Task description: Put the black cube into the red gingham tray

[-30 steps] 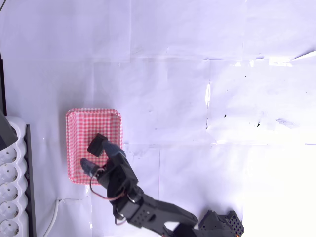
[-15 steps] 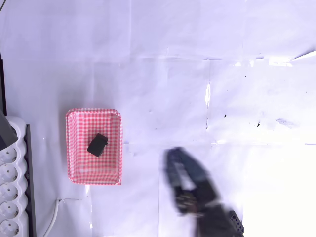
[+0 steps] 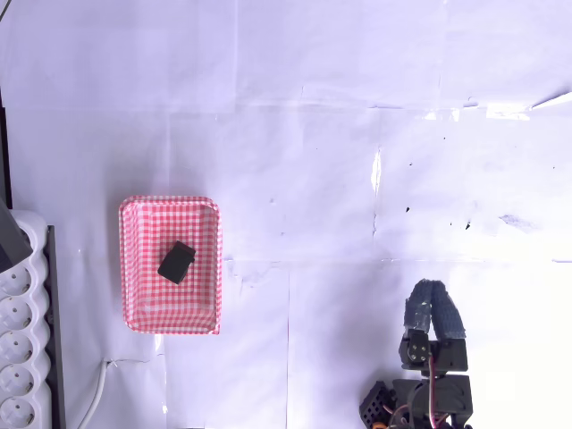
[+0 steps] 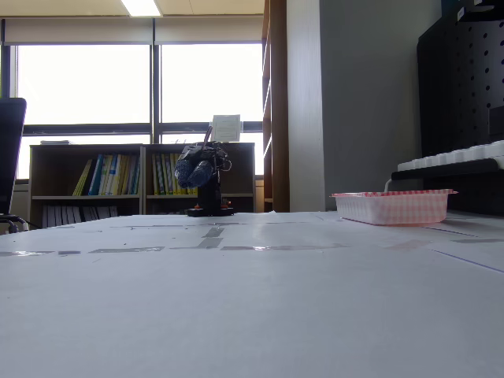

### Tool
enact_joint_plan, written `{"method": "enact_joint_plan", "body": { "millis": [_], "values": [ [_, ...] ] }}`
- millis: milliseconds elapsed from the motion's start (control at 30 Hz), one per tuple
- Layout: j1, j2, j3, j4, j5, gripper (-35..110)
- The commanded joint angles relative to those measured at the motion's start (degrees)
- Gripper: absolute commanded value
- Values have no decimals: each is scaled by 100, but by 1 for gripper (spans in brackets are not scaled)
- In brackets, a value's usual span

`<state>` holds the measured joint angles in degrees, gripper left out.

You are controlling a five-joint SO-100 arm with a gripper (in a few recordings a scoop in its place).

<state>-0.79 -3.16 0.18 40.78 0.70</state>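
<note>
Overhead view: gripper [image 3: 427, 298] closed, empty, touching nothing.

Matt black cube [image 3: 177, 262] — in the red gingham tray

Your arm [image 3: 427, 375] sits folded over its base at the bottom edge of the overhead view, right of centre. Gripper [image 3: 432, 297] points up the picture, grey-blue fingers [image 3: 444, 313] pressed together with no gap between them, nothing held. In the fixed view the gripper [image 4: 194, 172] hangs raised above the base, tips tilted down toward you.
</note>
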Motion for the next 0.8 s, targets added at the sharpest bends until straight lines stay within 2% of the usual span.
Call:
{"method": "enact_joint_plan", "body": {
  "millis": [0, 333, 767],
  "values": [
    [-70, -536, 70, 1775, 132, 0],
    [-53, -686, 70, 3586, 62, 0],
    [-53, -703, 62, 3595, 114, 0]
  ]
}}
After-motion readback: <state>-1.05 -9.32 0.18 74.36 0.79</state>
